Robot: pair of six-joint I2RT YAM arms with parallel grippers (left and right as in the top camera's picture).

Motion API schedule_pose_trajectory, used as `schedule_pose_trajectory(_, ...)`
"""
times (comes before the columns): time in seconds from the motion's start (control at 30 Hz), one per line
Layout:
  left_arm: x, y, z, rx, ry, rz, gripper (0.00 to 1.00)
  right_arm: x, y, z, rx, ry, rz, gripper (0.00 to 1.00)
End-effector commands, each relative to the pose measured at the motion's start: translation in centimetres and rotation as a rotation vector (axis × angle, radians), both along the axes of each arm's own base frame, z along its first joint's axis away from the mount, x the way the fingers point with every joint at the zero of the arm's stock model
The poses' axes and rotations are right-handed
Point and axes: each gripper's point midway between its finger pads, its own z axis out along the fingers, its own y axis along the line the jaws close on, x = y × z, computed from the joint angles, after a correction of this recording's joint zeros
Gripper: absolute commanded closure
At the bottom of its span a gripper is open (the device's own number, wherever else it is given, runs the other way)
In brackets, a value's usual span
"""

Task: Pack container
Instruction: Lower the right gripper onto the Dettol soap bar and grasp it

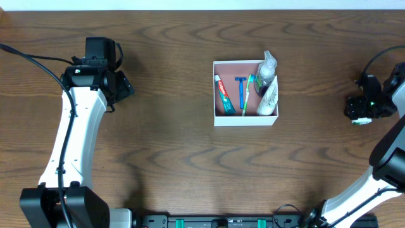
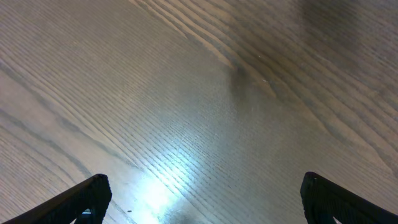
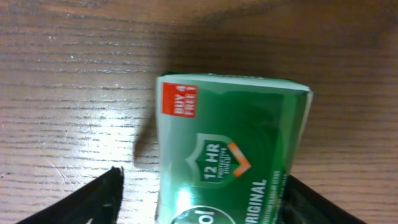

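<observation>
Overhead, the square, shallow, white-walled container with a dusty pink-brown floor (image 1: 245, 93) sat on the brown wood-grain table (image 1: 177, 152), a little right of centre, its sides squared to the table edges and its open face up; being square, it showed no long axis. Inside it lay a green-and-red toothpaste tube (image 1: 224, 94) along the left wall, a blue razor (image 1: 241, 90) beside it, a green-and-white toothbrush (image 1: 249, 92) next, and a pale bottle with a white cap (image 1: 267, 79) over a white patterned pouch (image 1: 268, 101) against the right wall, all lengthwise from the far wall toward the near wall. The left gripper (image 1: 121, 87) hung well to the left of the container; in the left wrist view its dark fingers (image 2: 84, 200) stood spread wide at the bottom corners, with only bare table between them, touching nothing. The right gripper (image 1: 361, 113) was well to the right of the container. In the right wrist view a green rectangular soap box with a red corner label (image 3: 230, 149) lay between its dark fingers (image 3: 93, 200), which stood apart either side of it; the right finger seemed at the box's edge, but whether it pressed on the box could not be told.
</observation>
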Motion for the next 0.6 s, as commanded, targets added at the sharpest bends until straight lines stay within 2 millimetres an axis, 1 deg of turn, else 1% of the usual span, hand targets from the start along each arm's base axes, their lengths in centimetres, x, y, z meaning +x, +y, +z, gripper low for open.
schedule_pose_trajectory(0.0,-0.25,0.34,-0.29,0.011,0.013,0.01,0.02,-0.09,-0.17,-0.29,0.014,0.0,-0.019,0.3)
schedule_pose_trajectory(0.03,-0.26,0.34,-0.3,0.011,0.014,0.01,0.02,-0.09,-0.17,-0.29,0.014,0.0,-0.019,0.33)
schedule_pose_trajectory(0.1,-0.25,0.34,-0.29,0.011,0.013,0.01,0.02,-0.08,-0.18,-0.29,0.014,0.0,-0.019,0.35)
schedule_pose_trajectory(0.27,-0.26,0.34,-0.3,0.011,0.014,0.01,0.02,-0.26,-0.53,-0.32,-0.006,0.011,-0.023,0.36)
schedule_pose_trajectory(0.57,-0.25,0.34,-0.29,0.011,0.013,0.01,0.02,-0.29,-0.53,-0.37,-0.007,0.012,-0.023,0.38)
